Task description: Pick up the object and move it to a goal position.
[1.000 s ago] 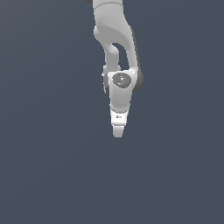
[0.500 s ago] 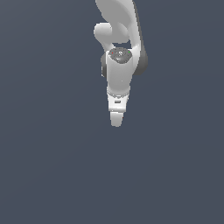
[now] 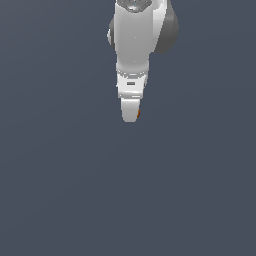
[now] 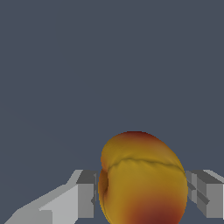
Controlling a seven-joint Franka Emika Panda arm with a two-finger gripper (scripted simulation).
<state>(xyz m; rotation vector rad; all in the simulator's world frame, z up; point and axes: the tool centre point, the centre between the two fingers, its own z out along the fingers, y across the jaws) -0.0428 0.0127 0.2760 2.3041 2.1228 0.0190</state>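
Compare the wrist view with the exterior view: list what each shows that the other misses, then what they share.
Only the wrist view shows the ball's full yellow-orange and red surface and a crease across it, sitting between two grey fingers. Only the exterior view shows the white arm reaching down to the gripper. Both show the plain dark grey background; in the exterior view the ball is just an orange sliver at the gripper's edge.

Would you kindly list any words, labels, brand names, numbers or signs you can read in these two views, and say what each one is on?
None: no readable text in either view.
The white claw and the arm above it carry only small dark marks, too blurred to read as letters.
The yellow-orange ball with red patches, sitting between the claw's grey fingers, bears no lettering.
The grey background is plain.
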